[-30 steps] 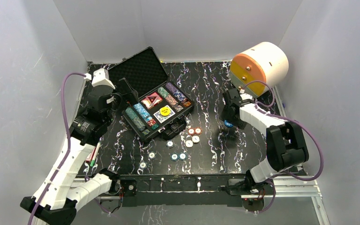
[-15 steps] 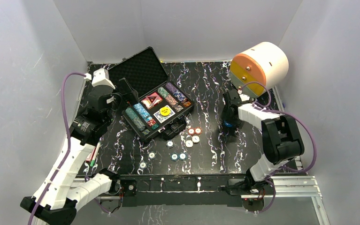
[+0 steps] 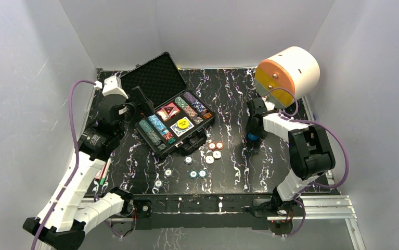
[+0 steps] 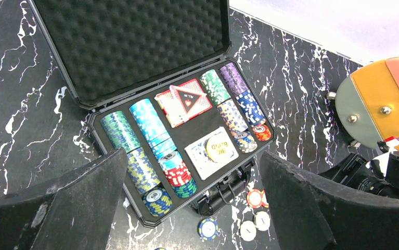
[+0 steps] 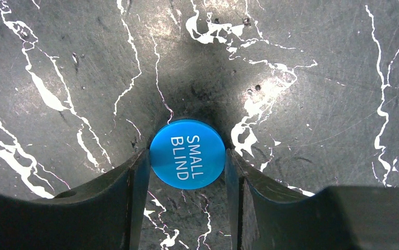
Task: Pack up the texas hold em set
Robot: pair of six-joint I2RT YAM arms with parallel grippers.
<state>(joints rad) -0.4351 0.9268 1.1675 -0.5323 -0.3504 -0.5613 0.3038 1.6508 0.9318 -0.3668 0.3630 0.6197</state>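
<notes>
Step in hand: by the look of it, picking up the blue button (image 5: 187,154) so it can go into the case (image 3: 153,78).
Blue button: it is flat on the worktop (image 3: 228,99), well to the right of the case, face up and reading "SMALL BLIND".
Right gripper (image 5: 187,174): it points down at a slant over the button. The jaws pinch the button's rim from both sides, and the button appears to rest on the worktop, not yet raised.
Left gripper (image 4: 193,159): it hangs above the case toward its left side, with the jaws spread wide and nothing between them.
Case: it is open with the foam lid tipped back. Rows of chips fill its slots, with two card decks (image 4: 184,101) in the middle. The yellow button (image 4: 218,148) sits on the deck nearer the case's front edge.
Loose chips (image 3: 216,154): they are scattered on the worktop just in front of the case, on its handle side.
Progress: most of the set seems to be packed. The blue button and the loose chips are outside the case, and the lid is up.
Next move: likely a straight lift, a carry left to the case, and a low release near the yellow button.
Care needed: the disc is thin and smooth and is held only by its rim, so the grip must stay firm or it may tilt and slip out.
</notes>
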